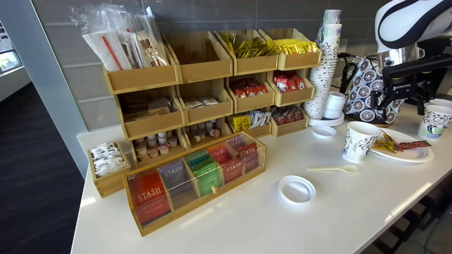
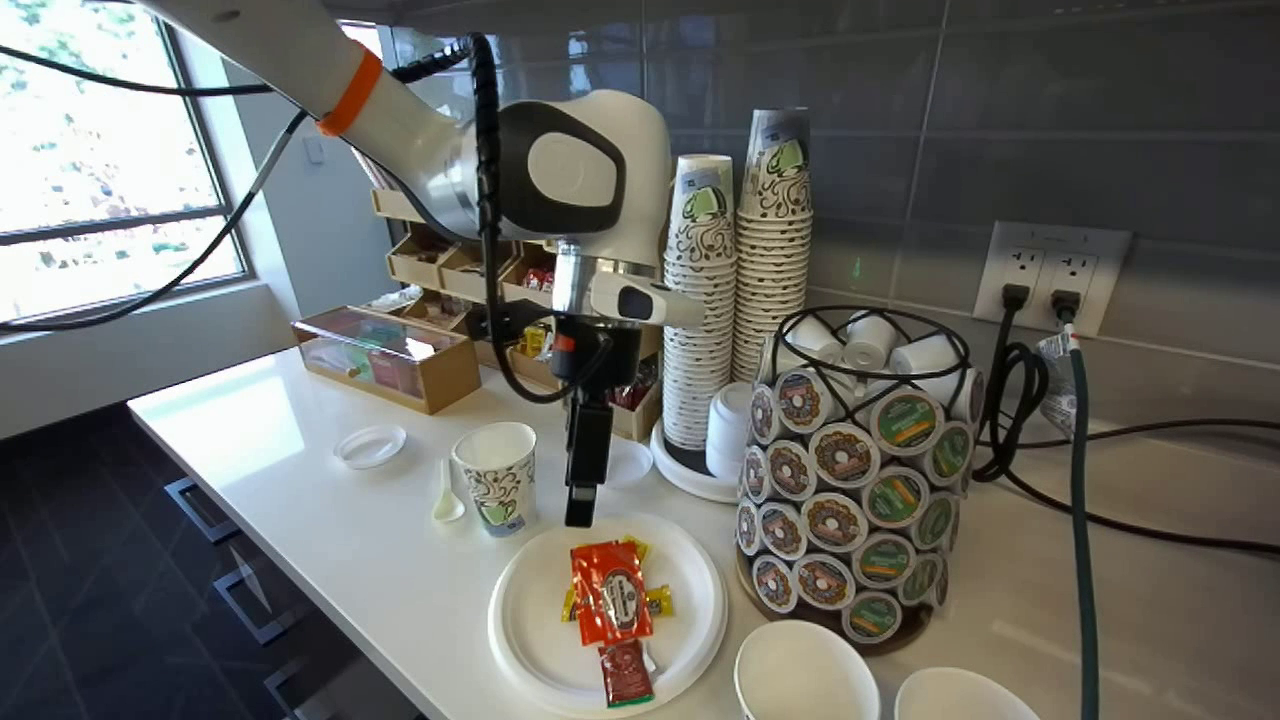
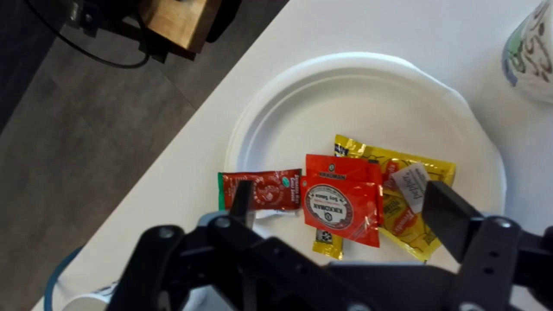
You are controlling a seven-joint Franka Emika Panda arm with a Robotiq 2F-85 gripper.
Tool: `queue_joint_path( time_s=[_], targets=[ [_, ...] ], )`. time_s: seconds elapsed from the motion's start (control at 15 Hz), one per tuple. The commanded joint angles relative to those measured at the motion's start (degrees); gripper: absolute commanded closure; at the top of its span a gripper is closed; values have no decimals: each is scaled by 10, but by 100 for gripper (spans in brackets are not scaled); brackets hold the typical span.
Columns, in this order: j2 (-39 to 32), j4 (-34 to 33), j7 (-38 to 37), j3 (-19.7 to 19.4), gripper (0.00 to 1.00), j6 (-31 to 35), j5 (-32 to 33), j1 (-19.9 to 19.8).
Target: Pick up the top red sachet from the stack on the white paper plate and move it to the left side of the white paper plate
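Above the white paper plate (image 3: pixel 371 108) | gripper (image 3: pixel 340 196) spread apart | top red sachet (image 3: pixel 339 214) overlapping yellow packets (image 3: pixel 399 223)

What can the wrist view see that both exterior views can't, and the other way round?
Only the wrist view lets you read "Soy Sauce" on the top red sachet and "pepper" on a white packet. Only the exterior views show wooden bins and a clear-lidded box. All share the white paper plate, yellow packets, patterned cup and gripper.

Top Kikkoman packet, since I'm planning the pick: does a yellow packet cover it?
No, in the wrist view the top Kikkoman packet lies over the yellow packets.
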State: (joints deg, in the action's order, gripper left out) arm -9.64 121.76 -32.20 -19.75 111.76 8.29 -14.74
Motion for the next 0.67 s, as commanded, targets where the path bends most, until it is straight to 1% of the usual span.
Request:
queue_joint_path(
  time_s=[0.0, 0.07, 0.2, 0.27, 0.6],
  targets=[
    [-50, -54, -53, -7, 0, -88, -15, -8],
    [-60, -68, -48, -7, 0, -119, -37, -14],
    [-76, -89, -67, -11, 0, -163, -61, -22],
    [-48, -56, -50, -6, 0, -127, -35, -13],
    [-53, -63, -49, -6, 0, -132, -37, -13]
  ],
)
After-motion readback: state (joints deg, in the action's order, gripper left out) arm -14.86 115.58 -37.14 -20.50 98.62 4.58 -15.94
